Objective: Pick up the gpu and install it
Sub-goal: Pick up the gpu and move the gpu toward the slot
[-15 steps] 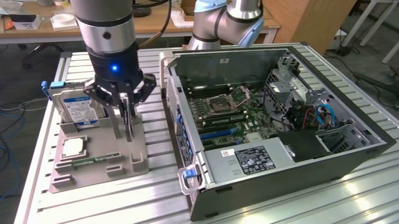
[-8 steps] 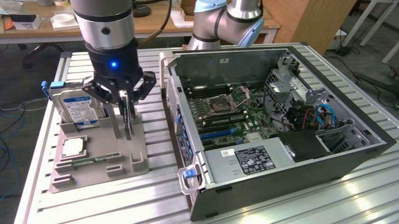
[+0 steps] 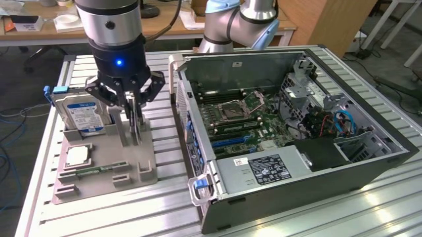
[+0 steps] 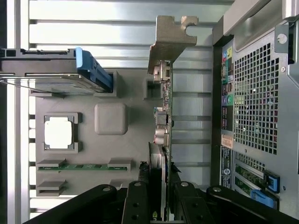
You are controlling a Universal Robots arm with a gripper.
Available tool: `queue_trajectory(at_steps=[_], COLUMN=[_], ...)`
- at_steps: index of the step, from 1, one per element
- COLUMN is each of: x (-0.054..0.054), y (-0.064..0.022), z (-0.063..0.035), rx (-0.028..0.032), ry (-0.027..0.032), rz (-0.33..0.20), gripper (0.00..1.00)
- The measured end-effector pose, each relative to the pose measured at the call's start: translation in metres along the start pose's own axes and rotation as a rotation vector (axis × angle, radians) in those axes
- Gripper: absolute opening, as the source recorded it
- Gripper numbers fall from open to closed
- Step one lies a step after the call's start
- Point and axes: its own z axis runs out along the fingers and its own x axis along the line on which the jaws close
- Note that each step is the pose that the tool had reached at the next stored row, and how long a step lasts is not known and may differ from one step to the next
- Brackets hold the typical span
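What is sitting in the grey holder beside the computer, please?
A hard drive, processor chip, memory stick and the graphics card, gripped by the hand, which covers part of it.

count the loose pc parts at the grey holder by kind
hard drive: 1
cpu: 1
memory stick: 1
gpu: 1
total: 4
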Motion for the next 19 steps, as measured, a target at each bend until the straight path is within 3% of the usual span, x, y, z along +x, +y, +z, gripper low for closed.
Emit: queue_trajectory(at_steps=[19], x=[0.0], y=[0.0016], z=[-0.0258], rx=[0.0], ry=[-0.0001], rz=[0.0], gripper=[0.27])
